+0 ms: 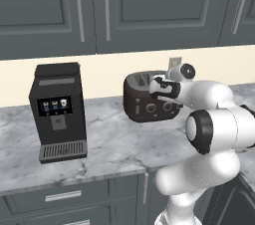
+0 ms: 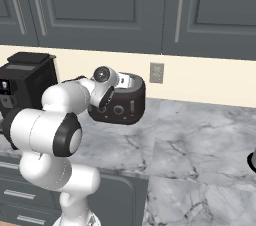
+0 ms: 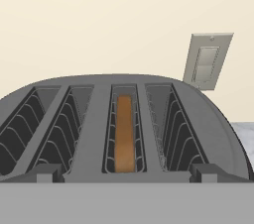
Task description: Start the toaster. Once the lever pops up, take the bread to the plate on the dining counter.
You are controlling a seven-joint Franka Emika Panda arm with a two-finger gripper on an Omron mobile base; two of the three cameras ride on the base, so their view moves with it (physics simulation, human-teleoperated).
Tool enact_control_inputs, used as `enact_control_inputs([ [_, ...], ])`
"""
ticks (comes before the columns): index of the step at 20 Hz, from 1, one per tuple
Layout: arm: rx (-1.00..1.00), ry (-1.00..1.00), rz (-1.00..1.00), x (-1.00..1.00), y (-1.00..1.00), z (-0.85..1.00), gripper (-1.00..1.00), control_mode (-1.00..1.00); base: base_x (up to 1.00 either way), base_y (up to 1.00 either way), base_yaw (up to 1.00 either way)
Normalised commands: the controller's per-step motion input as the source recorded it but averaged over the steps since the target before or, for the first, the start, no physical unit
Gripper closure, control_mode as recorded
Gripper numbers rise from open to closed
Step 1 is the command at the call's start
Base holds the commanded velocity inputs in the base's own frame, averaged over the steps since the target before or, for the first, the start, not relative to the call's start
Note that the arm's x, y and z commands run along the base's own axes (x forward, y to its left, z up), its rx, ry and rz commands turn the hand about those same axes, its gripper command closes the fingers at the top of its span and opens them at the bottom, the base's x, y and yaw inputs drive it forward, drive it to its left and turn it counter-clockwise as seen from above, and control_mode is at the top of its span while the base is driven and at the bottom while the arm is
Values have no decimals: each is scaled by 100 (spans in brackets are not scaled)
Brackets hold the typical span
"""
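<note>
Grey-veined marble worktop [image 1: 109,144] runs under dark grey cabinets [image 1: 124,10], with a cream wall behind. On it, at about 11 o'clock from the arm's base, sits the toaster [image 1: 144,100], its knobs facing the robot. The gripper [image 1: 158,86] hovers at the toaster's front edge, partly covering it, jaws spread wide and holding nothing. From the hand view, the bread [image 3: 124,134] stands sunk in a slot just right of centre of the toaster top. Well apart at 9 o'clock of the toaster stands a black coffee machine [image 1: 57,112]. A wall switch [image 2: 156,72] sits at 1 o'clock behind the toaster.
</note>
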Motion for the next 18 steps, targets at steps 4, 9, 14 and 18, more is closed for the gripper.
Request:
enact_control_inputs([
  [4, 0, 0, 0, 0, 0, 0, -100, -100, 0, 0, 0],
  [9, 0, 0, 0, 0, 0, 0, -100, -100, 0, 0, 0],
  [14, 0, 0, 0, 0, 0, 0, -100, -100, 0, 0, 0],
  [18, 0, 0, 0, 0, 0, 0, -100, -100, 0, 0, 0],
])
